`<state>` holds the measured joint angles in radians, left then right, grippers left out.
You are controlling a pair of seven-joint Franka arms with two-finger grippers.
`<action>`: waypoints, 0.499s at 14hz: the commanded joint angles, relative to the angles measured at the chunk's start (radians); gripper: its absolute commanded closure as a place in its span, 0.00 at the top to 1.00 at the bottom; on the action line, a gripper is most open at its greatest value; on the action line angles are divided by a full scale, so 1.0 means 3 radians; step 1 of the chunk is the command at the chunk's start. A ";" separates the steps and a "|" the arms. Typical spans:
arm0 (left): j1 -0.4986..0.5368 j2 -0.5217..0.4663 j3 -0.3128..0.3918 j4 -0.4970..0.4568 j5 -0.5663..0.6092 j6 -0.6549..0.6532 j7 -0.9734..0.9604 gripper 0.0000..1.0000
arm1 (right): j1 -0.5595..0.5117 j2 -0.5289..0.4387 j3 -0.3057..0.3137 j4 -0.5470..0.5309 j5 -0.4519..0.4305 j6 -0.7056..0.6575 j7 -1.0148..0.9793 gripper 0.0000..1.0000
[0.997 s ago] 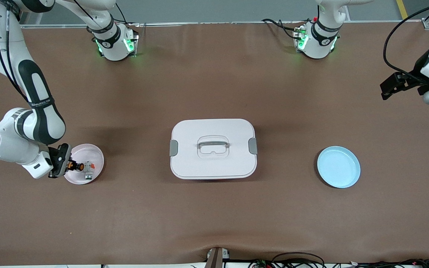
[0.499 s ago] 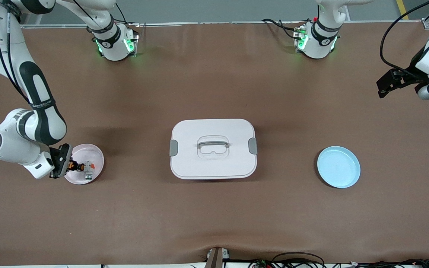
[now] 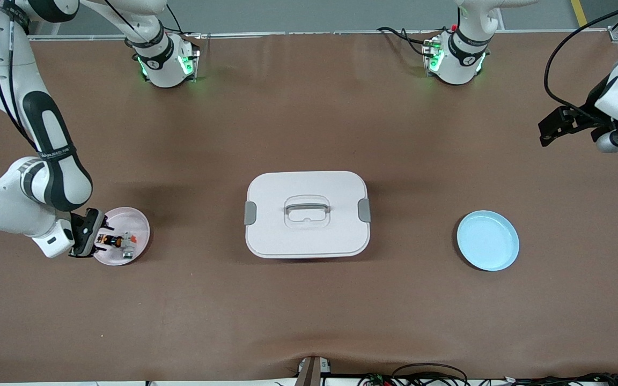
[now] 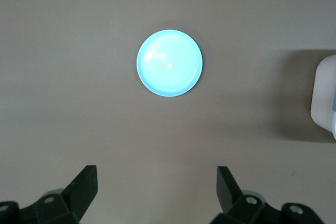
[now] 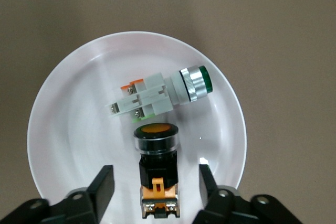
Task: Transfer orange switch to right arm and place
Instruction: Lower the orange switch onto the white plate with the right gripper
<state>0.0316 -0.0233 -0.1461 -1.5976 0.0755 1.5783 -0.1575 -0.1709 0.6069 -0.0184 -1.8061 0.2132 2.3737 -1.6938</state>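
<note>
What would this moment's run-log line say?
right gripper: open around orange switch lying in pink plate | left gripper: open, above table, waiting

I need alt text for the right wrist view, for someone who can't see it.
The right gripper is open, its black fingers on either side of the small black switch with an orange top, which lies in a round white plate. Beside it lies a white-grey switch with a green button.

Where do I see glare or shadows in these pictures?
Right wrist view: small bright glints on the white plate beside the orange switch. Left wrist view: streaky glare on the blue plate. Front view: soft shadows fall around the white box.
</note>
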 commanded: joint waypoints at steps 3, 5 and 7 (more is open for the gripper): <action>0.0012 0.0001 0.0017 0.0049 -0.0073 0.0006 0.0075 1.00 | -0.0064 0.0022 0.0046 0.0089 0.0046 -0.0043 -0.0061 1.00; 0.0012 -0.0009 0.0017 0.0054 -0.0067 0.0006 0.0075 1.00 | -0.0064 0.0012 0.0041 0.0175 0.0046 -0.0190 -0.0045 1.00; 0.0007 -0.0025 0.0012 0.0049 -0.0067 -0.0020 0.0080 1.00 | -0.0069 0.0007 0.0020 0.0369 0.0041 -0.0502 0.0072 1.00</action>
<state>0.0315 -0.0221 -0.1461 -1.5923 0.0753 1.5801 -0.1571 -0.1712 0.6070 -0.0203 -1.7593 0.2155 2.3076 -1.6897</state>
